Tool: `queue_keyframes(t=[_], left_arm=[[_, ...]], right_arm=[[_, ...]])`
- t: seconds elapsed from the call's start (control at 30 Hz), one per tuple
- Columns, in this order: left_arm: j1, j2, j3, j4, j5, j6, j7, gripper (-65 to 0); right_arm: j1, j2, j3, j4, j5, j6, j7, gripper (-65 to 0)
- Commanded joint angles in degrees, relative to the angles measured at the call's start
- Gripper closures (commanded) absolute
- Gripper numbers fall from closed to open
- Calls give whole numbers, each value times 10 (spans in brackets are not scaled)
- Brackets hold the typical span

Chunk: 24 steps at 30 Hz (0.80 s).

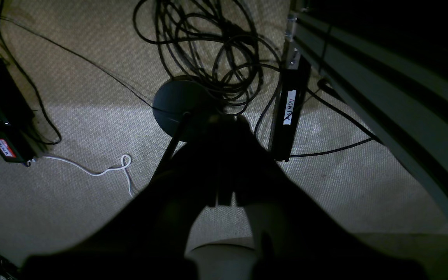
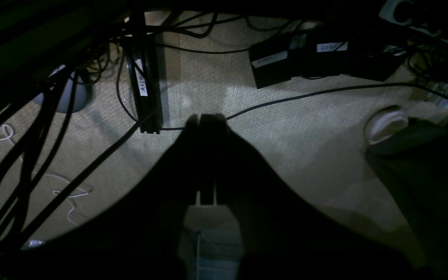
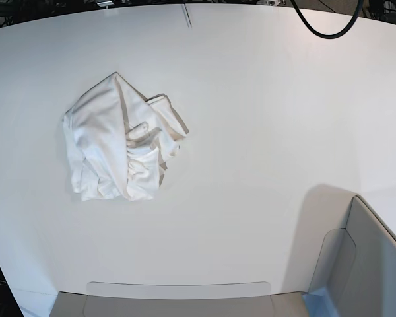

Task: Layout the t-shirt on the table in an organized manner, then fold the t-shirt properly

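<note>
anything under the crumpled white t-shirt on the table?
Only the smooth white tabletop shows around the crumpled white cotton t-shirt. The heap hides whatever lies directly beneath it, and its own folds cover any front print.

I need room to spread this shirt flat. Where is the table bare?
The table is bare from the crumpled t-shirt across to the bin at the near right corner, and in front of the shirt. Only the left side, where the shirt lies, is taken.
</note>
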Motion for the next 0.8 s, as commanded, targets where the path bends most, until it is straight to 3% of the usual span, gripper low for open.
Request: queue_keyframes(t=[0.0, 0.77], left_arm=[[1, 0, 1, -1, -1, 3, -3, -3], [1, -4, 4, -1, -1, 3, -3, -4]], right_arm=[[2, 2, -1, 0, -1, 0, 2, -1], [2, 2, -1, 0, -1, 0, 1, -2]])
